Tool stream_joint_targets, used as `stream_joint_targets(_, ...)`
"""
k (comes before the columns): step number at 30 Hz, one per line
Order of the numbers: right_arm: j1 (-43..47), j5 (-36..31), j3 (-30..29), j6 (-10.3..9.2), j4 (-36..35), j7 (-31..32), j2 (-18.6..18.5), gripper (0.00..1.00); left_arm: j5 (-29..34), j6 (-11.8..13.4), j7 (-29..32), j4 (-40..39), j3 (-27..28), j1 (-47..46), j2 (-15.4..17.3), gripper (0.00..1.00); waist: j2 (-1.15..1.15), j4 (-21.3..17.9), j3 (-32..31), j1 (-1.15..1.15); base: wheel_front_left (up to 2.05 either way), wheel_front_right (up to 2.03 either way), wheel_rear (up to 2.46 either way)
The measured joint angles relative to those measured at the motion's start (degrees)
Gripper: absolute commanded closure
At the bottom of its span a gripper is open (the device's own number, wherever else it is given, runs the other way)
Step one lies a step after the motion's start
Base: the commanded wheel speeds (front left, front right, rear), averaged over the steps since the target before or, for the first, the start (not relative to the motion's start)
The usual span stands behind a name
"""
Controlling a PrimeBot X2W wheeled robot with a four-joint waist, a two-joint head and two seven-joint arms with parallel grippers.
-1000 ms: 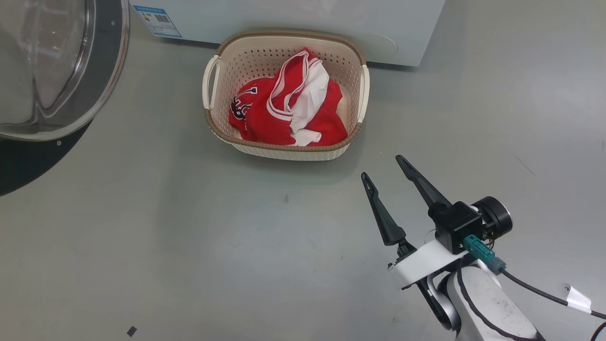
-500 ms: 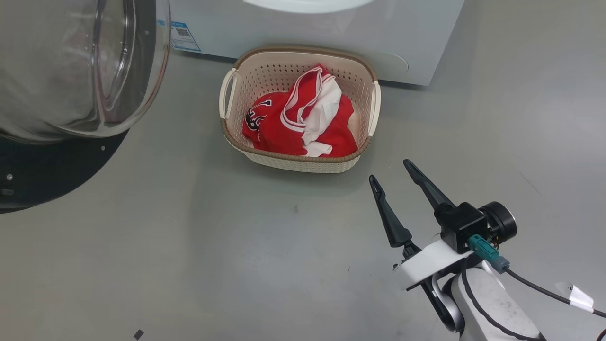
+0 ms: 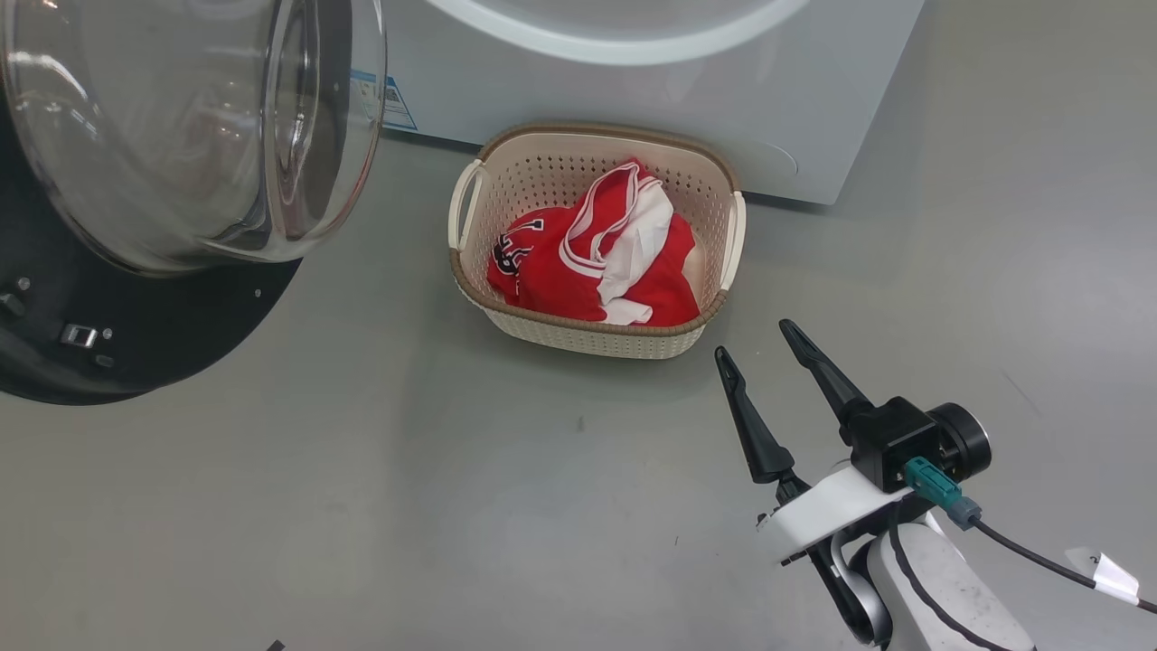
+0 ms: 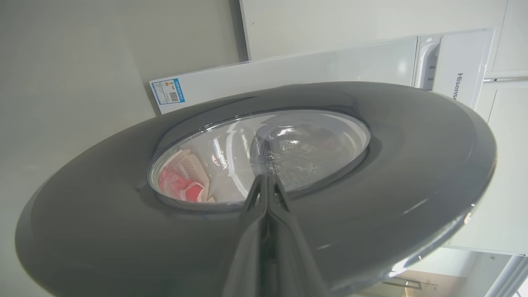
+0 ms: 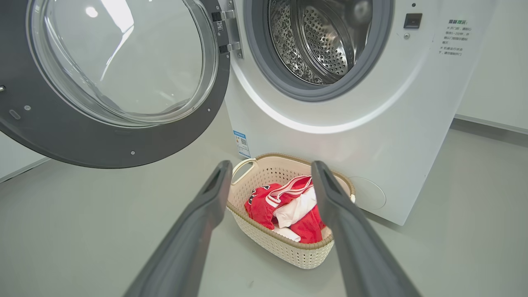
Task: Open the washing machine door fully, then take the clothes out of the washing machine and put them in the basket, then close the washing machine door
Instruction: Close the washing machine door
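Basket (image 3: 592,342) on smooth grey floor (image 3: 362,506)

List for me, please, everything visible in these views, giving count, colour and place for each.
washing machine: one, white, behind the basket; its steel drum looks empty where visible.
washing machine door: one, dark rim with clear glass centre, swung open beside the drum opening.
basket: one, cream with brown rim, on the floor right before the machine.
clothes: one red and white bundle, inside the basket.
label: one, blue, low on the machine's front.
floor: grey, under everything.
right gripper: one, dark fingers, open, empty, above the floor near the basket.
left gripper: one, dark fingers, shut, pointing at the door's outer face.
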Motion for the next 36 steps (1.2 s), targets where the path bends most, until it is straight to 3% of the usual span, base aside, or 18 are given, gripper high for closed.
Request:
stream_joint_targets(14,0.3,0.5,0.2,0.52,0.2,0.0,0.3,0.00,0.0,-1.5,4.9,-4.4,-3.1,3.0,-4.8,1.00,0.00,0.5,-1.9,0.00,0.00,0.00,0.00)
stream_joint_targets(36,1.2,0.8,0.2,0.53,-0.5,0.0,0.5,0.00,-1.0,-2.4,5.8,-12.4,-5.2,8.9,-14.7,1.00,0.00,-0.7,-3.3,0.00,0.00,0.00,0.00)
